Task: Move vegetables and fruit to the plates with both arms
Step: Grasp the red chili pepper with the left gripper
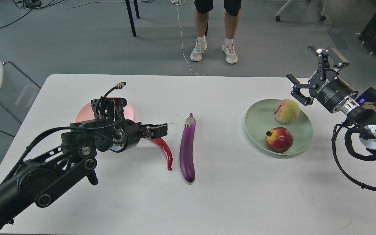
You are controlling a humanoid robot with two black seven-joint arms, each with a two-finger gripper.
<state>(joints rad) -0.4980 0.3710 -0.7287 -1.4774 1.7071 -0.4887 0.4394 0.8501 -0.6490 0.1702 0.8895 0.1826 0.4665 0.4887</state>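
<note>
Chili pepper (164, 150) below left tool (157, 130)

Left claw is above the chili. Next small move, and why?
Probably lower and close the left claw on the chili pepper's stem end, then lift. Its fingers are still above that end, the chili still lies on the table, and the pink plate behind holds nothing visible.

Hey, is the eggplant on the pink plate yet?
No, the eggplant lies on the bare white table, between the chili and the green plate, apart from the pink plate.
</note>
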